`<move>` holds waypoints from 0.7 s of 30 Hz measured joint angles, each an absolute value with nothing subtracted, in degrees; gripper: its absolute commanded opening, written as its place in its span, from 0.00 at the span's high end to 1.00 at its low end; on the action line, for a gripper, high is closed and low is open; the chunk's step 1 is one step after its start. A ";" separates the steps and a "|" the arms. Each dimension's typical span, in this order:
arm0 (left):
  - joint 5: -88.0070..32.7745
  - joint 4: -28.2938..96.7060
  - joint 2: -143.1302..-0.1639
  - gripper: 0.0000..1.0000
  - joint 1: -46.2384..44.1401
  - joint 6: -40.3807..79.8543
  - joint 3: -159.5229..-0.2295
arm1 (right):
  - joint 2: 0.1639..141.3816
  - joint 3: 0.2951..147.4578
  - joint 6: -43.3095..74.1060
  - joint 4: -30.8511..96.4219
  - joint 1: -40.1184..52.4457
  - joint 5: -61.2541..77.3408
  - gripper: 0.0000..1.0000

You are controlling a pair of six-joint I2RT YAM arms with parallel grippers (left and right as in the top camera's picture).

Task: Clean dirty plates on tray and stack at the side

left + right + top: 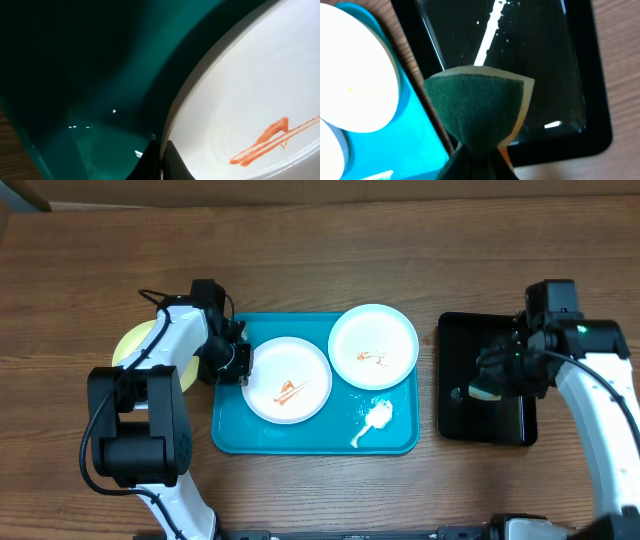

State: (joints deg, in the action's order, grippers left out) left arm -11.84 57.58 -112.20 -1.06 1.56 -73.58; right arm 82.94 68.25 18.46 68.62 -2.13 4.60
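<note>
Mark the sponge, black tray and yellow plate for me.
sponge (477, 112), right wrist view, green scrub face.
black tray (460, 350), overhead view, bare left floor.
yellow plate (128, 345), overhead view, exposed left rim.

Left arm (165, 345) and right arm (592, 375): white shells, black joints, black cables; left hand (242, 362) and right hand (492, 383) black.

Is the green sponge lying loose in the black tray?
No, the sponge is pinched in the right gripper above the black tray.

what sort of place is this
Probably a robot lab bench, not a kitchen: wooden table, smeared plates on a turquoise tray, and the right gripper pinching a sponge over a black tray.
</note>
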 measured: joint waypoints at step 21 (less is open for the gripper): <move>-11.31 57.76 -112.20 0.96 -7.42 4.16 -73.58 | 105.71 68.23 13.28 54.33 -3.42 20.58 0.96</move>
State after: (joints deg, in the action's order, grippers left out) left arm -11.31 57.76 -112.20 -7.42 4.16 -73.58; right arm 105.71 68.23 13.28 54.33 -3.42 20.58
